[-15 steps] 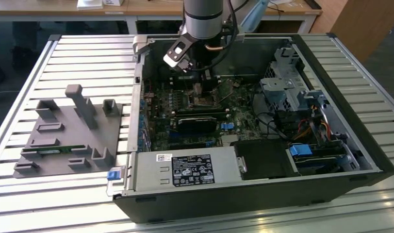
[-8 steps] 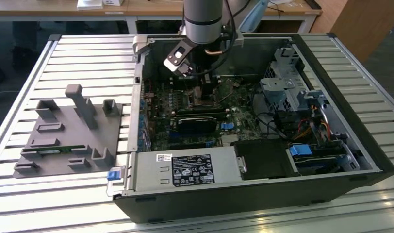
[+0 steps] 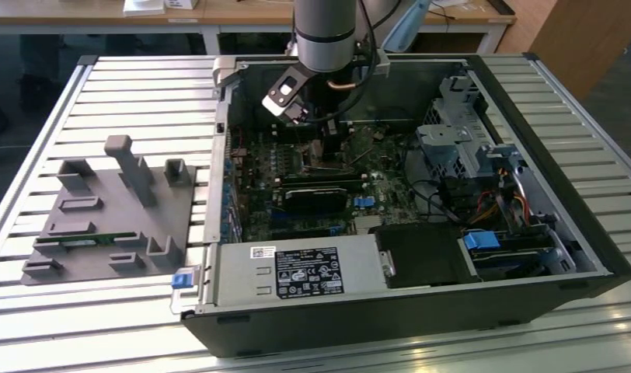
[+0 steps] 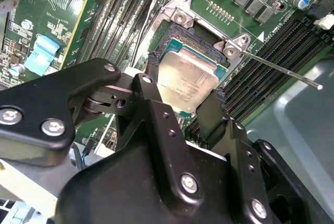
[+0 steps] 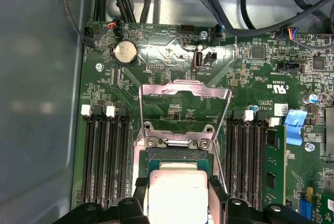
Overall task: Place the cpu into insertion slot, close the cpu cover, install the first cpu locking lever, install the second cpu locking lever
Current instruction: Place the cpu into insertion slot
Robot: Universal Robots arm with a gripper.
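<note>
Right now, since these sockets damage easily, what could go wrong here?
The cpu sits between the jaws of the gripper at the insertion slot; released skewed, it might seat crooked. The open cpu cover stands just beyond it and could be knocked. The thin locking lever juts sideways, a possible snag.

Bright light is caught on the slatted table, washed pale toward the exterior view's lower left, while the computer case interior is left in shadow. In the first wrist view the cpu lid is blown out by glare.
</note>
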